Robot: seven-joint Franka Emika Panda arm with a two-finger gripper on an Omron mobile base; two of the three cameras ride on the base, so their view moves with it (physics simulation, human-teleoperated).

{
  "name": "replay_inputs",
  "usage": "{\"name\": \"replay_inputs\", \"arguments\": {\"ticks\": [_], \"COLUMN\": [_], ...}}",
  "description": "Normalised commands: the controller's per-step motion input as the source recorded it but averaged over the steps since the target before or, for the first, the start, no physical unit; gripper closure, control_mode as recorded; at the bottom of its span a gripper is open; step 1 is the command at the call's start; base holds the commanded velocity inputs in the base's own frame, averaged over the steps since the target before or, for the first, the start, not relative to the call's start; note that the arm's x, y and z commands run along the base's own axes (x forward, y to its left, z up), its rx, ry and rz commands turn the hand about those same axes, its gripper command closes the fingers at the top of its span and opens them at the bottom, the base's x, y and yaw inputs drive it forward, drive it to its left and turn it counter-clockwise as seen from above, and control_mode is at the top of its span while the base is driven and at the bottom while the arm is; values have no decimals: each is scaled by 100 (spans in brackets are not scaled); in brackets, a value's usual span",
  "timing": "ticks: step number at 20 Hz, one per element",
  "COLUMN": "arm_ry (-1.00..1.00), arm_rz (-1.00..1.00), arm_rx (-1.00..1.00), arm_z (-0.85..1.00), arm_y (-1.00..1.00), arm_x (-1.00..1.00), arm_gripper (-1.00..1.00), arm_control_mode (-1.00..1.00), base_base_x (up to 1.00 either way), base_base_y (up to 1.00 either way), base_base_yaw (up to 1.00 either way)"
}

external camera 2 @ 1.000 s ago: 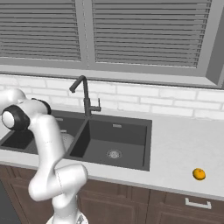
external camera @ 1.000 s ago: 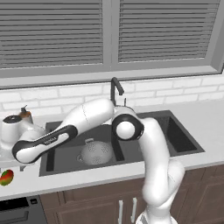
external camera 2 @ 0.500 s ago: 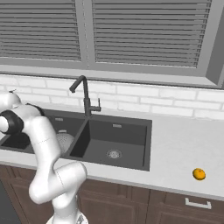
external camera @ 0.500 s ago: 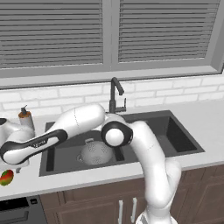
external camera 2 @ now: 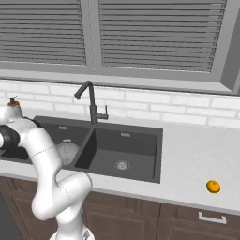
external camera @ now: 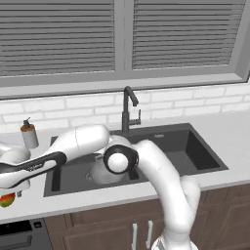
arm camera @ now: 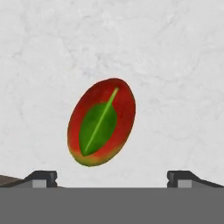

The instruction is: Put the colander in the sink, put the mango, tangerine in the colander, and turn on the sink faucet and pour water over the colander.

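**Hovering over the mango with jaws wide**

Lying on the pale marbled counter point(arm camera: 175, 65), the mango point(arm camera: 101, 122) shows in the hand view as a red oval with a green patch and a light stripe down its middle, tilted a little off the vertical; it sits between the two dark fingertips point(arm camera: 41, 178), which stand far apart at either side of the lower edge and touch nothing; the gripper point(arm camera: 111, 179) is spread wide and holds no object. From the left base view the same mango point(external camera: 6, 199) peeks out at the far left edge of the counter, just under the white forearm, left of the sink point(external camera: 205, 161) and apart from it.

Resting in the left basin, the colander point(external camera: 101, 172) is a silvery perforated bowl, partly hidden behind the arm's dark elbow joint; the right base view shows the colander point(external camera 2: 67, 152) in that same basin, with the right basin bare but for its round silver drain. Behind the divider rises the sink faucet point(external camera: 128, 110), black and slim, its spout bent over; no stream can be made out beneath it.

Sitting alone on the counter well to the right of the sink, near the front edge, the tangerine point(external camera 2: 213, 186) is small, round and orange; a soap dispenser point(external camera: 29, 134) stands by the brick wall, left of the sink.
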Motion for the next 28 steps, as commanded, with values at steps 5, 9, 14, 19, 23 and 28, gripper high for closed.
{"name": "replay_inputs", "arguments": {"ticks": [5, 9, 14, 19, 23, 28], "arm_ry": [0, 0, 0, 0, 0, 0], "arm_rz": [0, 2, 2, 1, 0, 0], "arm_rx": [0, 0, 0, 0, 0, 0], "arm_z": [-30, -17, -20, -31, -27, -15], "arm_y": [0, 1, 13, 12, 0, 0], "arm_x": [31, 37, 30, -1, -31, -43], "arm_gripper": [-100, -100, -100, -100, -100, 100], "arm_control_mode": [-100, -100, -100, -100, -100, -100], "base_base_x": [0, 0, 0, 0, 0, 0], "base_base_y": [0, 0, 0, 0, 0, 0], "base_base_yaw": [0, 0, 0, 0, 0, 0]}}
